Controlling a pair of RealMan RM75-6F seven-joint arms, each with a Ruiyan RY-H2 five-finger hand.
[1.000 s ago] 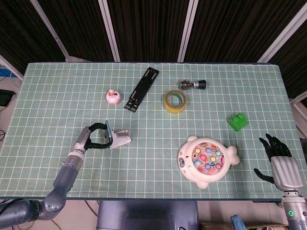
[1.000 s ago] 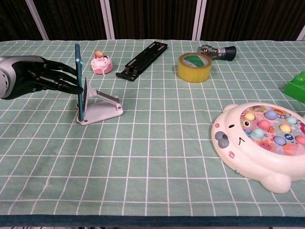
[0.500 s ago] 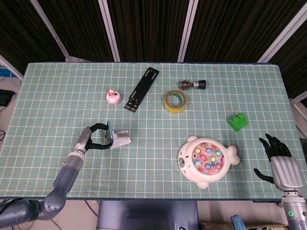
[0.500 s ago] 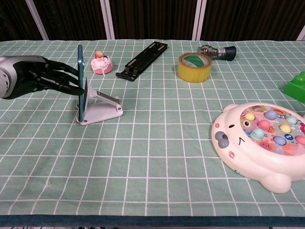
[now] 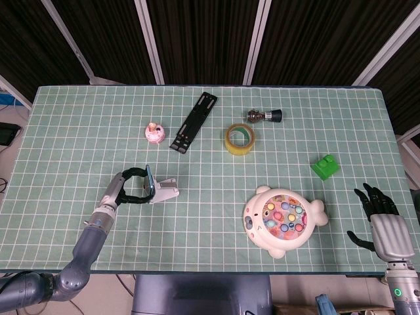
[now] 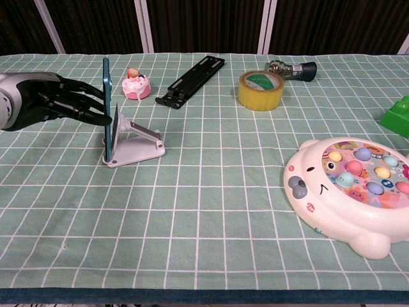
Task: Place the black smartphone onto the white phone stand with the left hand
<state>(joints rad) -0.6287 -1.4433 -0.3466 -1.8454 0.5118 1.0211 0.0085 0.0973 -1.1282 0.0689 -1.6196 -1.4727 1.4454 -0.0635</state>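
Barely shifted since half a second ago: phone [image 6: 107,105] tipped a shade more upright, left hand [image 6: 54,102] eased slightly toward 9 o'clock. Stands on edge in the stand [image 6: 135,146], at about 8 o'clock on the desk [image 5: 79,131]. Fingertips [image 6: 96,118] at its far side edge, thumb at the near one, but cannot tell whether truly gripped or only steadied. Seen edge-on in chest view, screen face not visible. Right hand [image 5: 380,220] at 4 o'clock over the desk's near right corner, fingers spread, holding nothing; out of chest view. Nearby: small cake toy [image 6: 135,84] at 12 o'clock of the stand, black rail [image 6: 190,81] beyond, tape [image 6: 261,89], bulb [image 6: 291,68], green block [image 6: 397,116] cut off at frame edge, fishing toy [image 6: 354,192] at 4 o'clock.
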